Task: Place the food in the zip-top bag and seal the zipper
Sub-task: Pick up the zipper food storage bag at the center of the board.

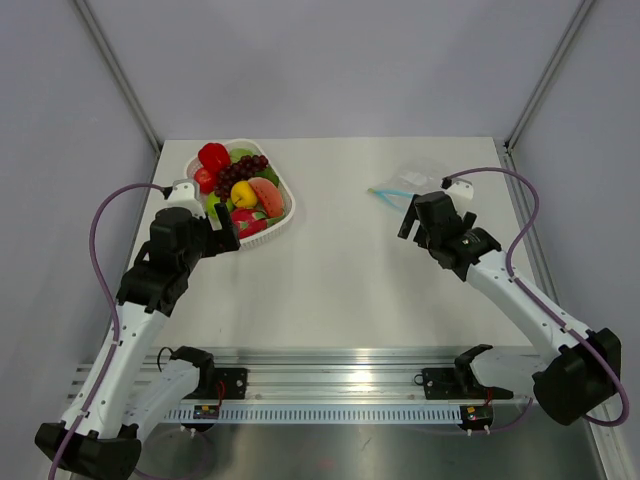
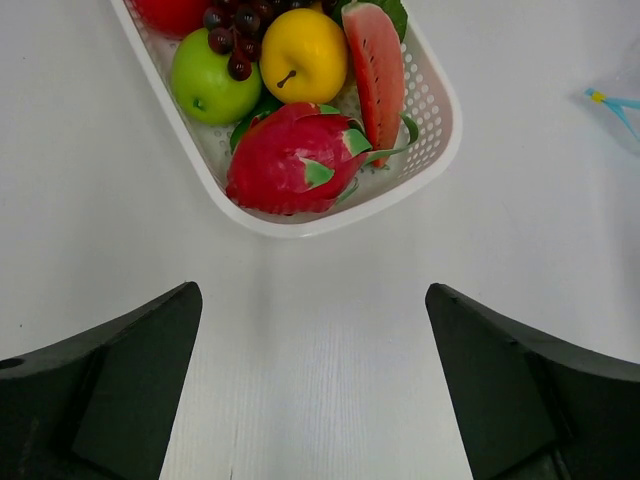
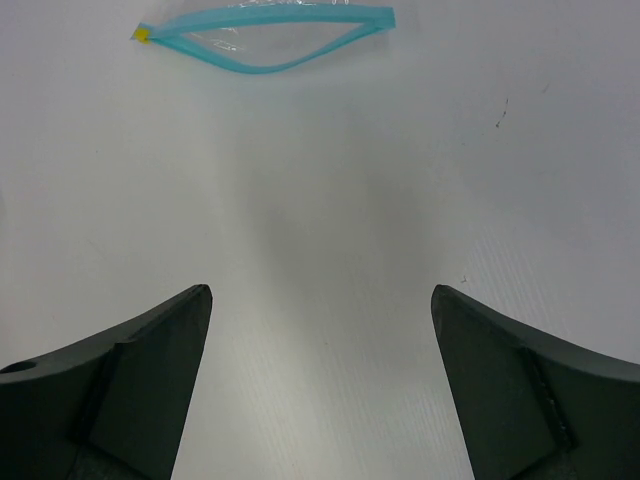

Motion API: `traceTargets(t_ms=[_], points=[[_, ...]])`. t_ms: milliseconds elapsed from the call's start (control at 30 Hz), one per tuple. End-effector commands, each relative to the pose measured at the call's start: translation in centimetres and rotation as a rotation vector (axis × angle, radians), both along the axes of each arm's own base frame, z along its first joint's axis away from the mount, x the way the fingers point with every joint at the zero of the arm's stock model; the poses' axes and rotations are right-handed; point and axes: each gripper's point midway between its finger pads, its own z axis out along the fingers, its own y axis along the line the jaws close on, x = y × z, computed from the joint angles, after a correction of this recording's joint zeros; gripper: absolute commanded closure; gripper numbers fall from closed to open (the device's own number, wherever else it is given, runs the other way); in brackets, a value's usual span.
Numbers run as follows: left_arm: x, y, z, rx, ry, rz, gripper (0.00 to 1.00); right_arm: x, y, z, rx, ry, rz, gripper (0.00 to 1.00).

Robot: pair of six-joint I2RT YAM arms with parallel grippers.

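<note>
The food lies in a white slotted basket [image 1: 285,222] at the back left: a red pepper [image 1: 213,155], purple grapes [image 1: 240,172], a yellow fruit [image 2: 303,55], a green apple [image 2: 213,90], a watermelon slice [image 2: 375,65] and a pink dragon fruit [image 2: 290,160]. The clear zip-top bag [image 1: 412,180] lies flat at the back right, its teal zipper [image 3: 270,35] gaping open. My left gripper [image 2: 312,390] is open and empty just in front of the basket. My right gripper [image 3: 320,385] is open and empty just in front of the bag.
White table between grey walls. A metal rail [image 1: 340,385] with the arm bases runs along the near edge. Purple cables [image 1: 100,225] loop off both arms.
</note>
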Motion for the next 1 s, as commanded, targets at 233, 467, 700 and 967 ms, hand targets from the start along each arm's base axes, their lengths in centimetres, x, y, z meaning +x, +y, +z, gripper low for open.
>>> traceTargets(t_ms=[233,467,700,967], points=[[0.2,-0.4,1.2,-0.002,-0.029,-0.030,0.01,0.5,0.4,0.6,0.043,-0.058,0.002,0.01],[0.2,-0.6,1.1,0.011,-0.020,-0.047,0.01,0.8,0.7,0.6,0.055,-0.067,0.006,0.01],[-0.4,-1.9,1.0,0.009,-0.008,-0.097,0.01,2.8,-2.6,0.0,0.091,-0.045,-0.059,0.01],[-0.5,-3.9,0.3,0.025,0.021,-0.147,0.01,7.1,-5.5,-1.1,0.298,-0.029,-0.118,0.00]])
